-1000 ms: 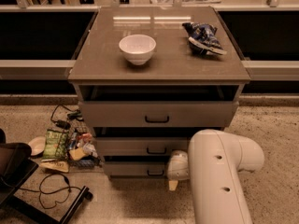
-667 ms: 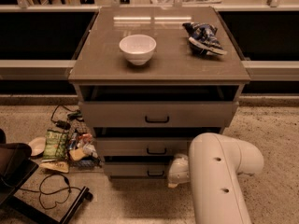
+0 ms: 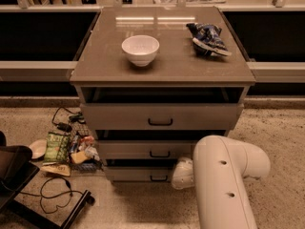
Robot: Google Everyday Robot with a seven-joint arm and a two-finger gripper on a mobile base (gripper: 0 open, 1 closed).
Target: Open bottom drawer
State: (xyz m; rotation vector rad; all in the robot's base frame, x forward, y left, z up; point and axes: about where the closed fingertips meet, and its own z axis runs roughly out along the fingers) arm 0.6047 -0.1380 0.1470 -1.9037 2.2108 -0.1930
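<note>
The cabinet has three grey-beige drawers with black bar handles. The bottom drawer (image 3: 138, 174) is the narrowest and lowest front; its handle (image 3: 158, 178) shows in the middle. It stands out only a little, like the two above. My white arm (image 3: 224, 175) reaches in from the lower right. My gripper (image 3: 178, 174) is at the right end of the bottom drawer's front, beside the handle, mostly hidden behind the arm's rounded wrist.
On the cabinet top stand a white bowl (image 3: 140, 49) and a blue snack bag (image 3: 207, 38). The top drawer (image 3: 161, 117) and the middle drawer (image 3: 143, 150) sit above. Snack bags, cables and a plate (image 3: 62, 149) lie on the floor at left, by a black chair base (image 3: 28, 194).
The arm's wrist end has dipped slightly lower at the bottom drawer's right end. The drawers have not visibly moved.
</note>
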